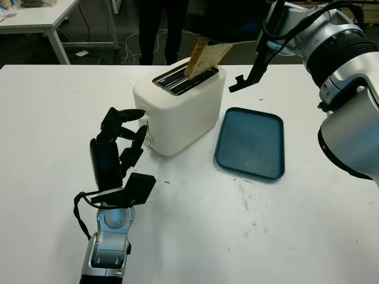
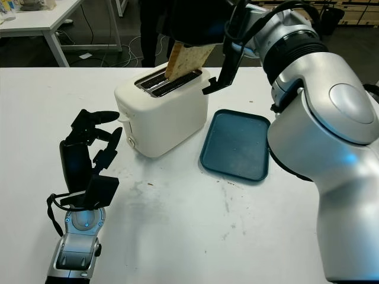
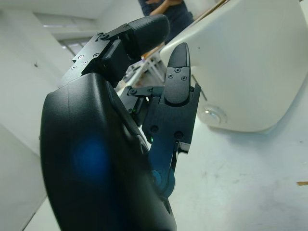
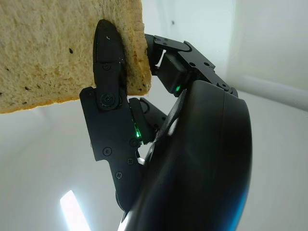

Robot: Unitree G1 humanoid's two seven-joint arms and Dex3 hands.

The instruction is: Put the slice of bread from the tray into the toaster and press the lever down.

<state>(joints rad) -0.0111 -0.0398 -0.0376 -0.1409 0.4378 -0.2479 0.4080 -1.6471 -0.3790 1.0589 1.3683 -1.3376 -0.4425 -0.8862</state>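
Right hand (image 4: 144,96) closed on the slice of bread (image 1: 204,57), raised over the far end of the white toaster (image 1: 177,109); slice tilted, lower edge dipping into one of the two top slots, upper part still well above the toaster and pinched between black fingers (image 4: 108,91). Seen from the right wrist, a finger pressed flat against the pale crumb face near the crust corner, with another finger behind the slice. Toaster standing on the white bench (image 1: 207,236), a little left of centre, slots running near-left to far-right, a small round knob (image 3: 214,114) on its near end face. Just right of the toaster, the dark blue tray (image 1: 251,142), lying flat on the bench, apart from the toaster by a narrow strip of bench. Left hand (image 1: 121,139) mostly closed, holding nothing, upright at the near-left of the toaster, fingertips close beside the toaster's near end wall; whether touching it, cannot tell. Left forearm rising from the near edge of the bench. A few small crumbs and dull smudges scattered on the bench near the tray's near side. Beyond the bench, a person's dark legs (image 1: 163,32) standing on the floor, and another white table (image 1: 53,18) at far left.
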